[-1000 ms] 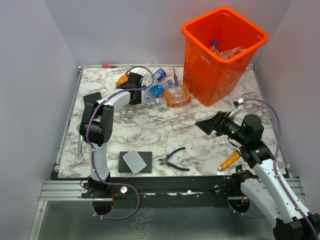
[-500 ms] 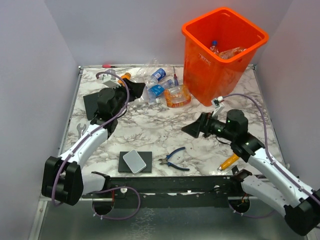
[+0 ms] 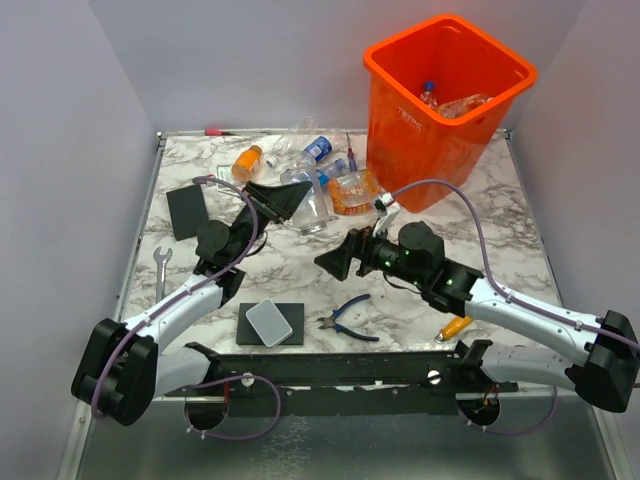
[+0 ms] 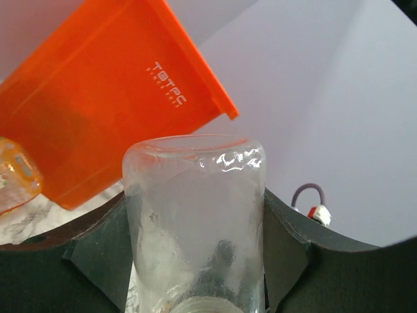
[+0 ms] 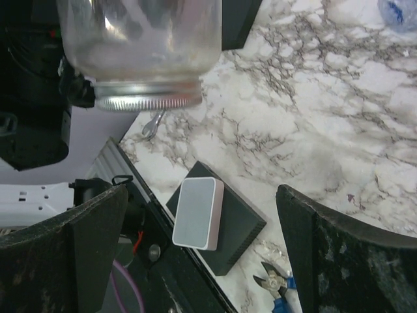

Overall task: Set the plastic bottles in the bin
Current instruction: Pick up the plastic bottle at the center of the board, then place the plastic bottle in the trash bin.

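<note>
My left gripper [image 3: 287,200] is shut on a clear, capped bottle [image 3: 313,207] and holds it above the table, left of the orange bin [image 3: 400,125]. In the left wrist view the bottle [image 4: 195,208] fills the gap between both fingers [image 4: 98,251], with the bin [image 4: 111,111] behind it. My right gripper [image 3: 335,262] stands open over the table's middle, empty, pointing left. The right wrist view shows the held bottle [image 5: 140,45] at the top left, apart from the right gripper [image 5: 202,228]. More plastic bottles [image 3: 318,150] lie at the back, an orange one [image 3: 245,160] among them. Some bottles [image 3: 455,103] lie inside the bin.
A black block with a white box [image 3: 270,323] on it lies near the front edge, blue-handled pliers [image 3: 350,318] beside it. An orange-handled screwdriver [image 3: 455,325] lies front right. A wrench [image 3: 160,272] and a black square [image 3: 187,210] are on the left.
My left arm has swung up and right from the pile, carrying the clear bottle. My right arm has stretched left to the table's middle, jaws still wide.
</note>
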### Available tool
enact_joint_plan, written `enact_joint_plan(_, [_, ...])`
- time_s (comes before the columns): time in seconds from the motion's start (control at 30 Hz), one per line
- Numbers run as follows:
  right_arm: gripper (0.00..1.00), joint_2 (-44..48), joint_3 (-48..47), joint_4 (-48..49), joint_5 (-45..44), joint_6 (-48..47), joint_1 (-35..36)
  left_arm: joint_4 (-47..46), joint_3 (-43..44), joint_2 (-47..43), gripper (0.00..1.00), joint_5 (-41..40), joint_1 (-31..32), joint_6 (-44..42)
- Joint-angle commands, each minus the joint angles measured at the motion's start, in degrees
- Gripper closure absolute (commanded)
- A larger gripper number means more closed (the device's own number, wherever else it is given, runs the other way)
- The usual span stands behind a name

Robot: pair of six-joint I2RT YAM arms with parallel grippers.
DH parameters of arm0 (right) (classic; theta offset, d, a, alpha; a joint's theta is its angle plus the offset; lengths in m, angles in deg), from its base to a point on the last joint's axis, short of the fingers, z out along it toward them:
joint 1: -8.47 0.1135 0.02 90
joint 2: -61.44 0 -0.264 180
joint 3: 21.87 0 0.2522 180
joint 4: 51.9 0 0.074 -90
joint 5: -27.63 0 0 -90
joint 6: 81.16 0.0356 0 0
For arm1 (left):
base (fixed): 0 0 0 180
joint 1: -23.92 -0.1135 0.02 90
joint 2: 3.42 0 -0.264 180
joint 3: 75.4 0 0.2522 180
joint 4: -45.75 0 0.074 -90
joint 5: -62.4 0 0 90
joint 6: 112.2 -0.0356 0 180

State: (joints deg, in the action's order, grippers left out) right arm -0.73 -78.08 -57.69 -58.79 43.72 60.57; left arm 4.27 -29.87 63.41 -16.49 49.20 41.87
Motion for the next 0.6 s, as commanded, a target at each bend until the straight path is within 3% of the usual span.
enact_joint_plan(0.0, [0.00, -1.55, -4.26, 4.16, -3.26, -1.88, 0.61, -4.87, -2.23, -3.19, 0.76, -1.87, 2.42, -1.50])
enact_joint_plan(0.27, [0.04, -5.19, -7.62, 6.26, -4.77, -1.91, 0.57, -4.61, -3.14, -4.45, 0.76, -6.75, 7.44, -6.04])
enact_joint_plan(0.57, [0.28, -6.88, -8.17, 7.12, -3.93, -1.52, 0.63, -4.61, -4.42, -6.46, 0.76, -10.69, 9.41, -7.42])
